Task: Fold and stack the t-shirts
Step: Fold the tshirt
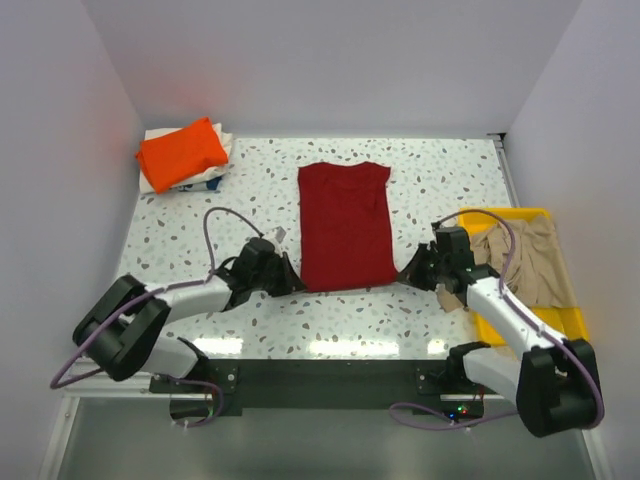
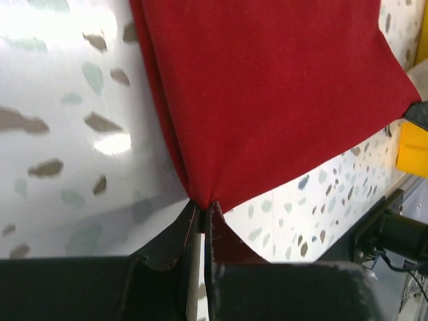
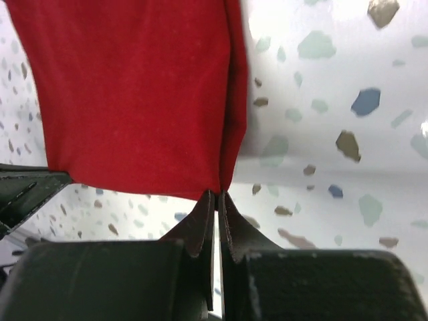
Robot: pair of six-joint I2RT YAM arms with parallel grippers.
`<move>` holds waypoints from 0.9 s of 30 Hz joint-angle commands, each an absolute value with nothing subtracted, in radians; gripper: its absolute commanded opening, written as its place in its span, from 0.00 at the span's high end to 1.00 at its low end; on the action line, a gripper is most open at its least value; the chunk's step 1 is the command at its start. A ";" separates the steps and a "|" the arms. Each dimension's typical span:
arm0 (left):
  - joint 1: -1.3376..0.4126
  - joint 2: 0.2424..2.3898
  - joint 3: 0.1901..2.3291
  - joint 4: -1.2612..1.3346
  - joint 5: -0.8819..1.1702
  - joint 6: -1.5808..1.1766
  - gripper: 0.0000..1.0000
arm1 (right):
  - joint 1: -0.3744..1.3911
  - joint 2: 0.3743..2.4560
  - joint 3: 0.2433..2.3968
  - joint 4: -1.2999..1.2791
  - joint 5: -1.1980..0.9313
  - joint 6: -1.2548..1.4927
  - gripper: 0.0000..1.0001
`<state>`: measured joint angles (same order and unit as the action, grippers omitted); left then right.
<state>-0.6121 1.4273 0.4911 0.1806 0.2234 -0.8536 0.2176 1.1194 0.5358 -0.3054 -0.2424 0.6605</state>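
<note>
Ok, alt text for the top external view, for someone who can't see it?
From above: the left gripper and right gripper each pinch a near corner of the dark red t-shirt, folded narrow at centre. A folded orange t-shirt lies far left; a beige t-shirt sits crumpled in the yellow tray at right.

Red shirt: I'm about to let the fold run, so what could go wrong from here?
1. The left fingers and right fingers pinch only the very corner tips of the red shirt; either corner could slip out when lifted.
2. The right arm sits right beside the tan shirt in the yellow tray; a swing might drag it.
</note>
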 commanded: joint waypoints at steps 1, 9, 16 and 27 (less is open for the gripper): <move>-0.653 1.269 0.411 0.095 0.167 -0.890 1.00 | 0.218 0.996 0.497 -0.452 -0.297 0.624 1.00; -0.755 0.911 0.304 -0.112 0.126 -0.971 1.00 | 0.219 0.646 0.466 -0.764 -0.382 0.594 1.00; -0.759 0.853 0.360 -0.227 0.106 -0.943 1.00 | 0.219 0.666 0.506 -0.805 -0.396 0.565 1.00; -0.709 1.087 0.730 -0.304 0.086 -0.853 1.00 | 0.219 0.917 0.785 -0.727 -0.391 0.594 1.00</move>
<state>-0.7414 1.0477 0.6228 -0.2783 0.0963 -0.9115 0.2218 0.8642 0.6933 -0.7578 -0.4065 0.5991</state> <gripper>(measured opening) 0.072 0.014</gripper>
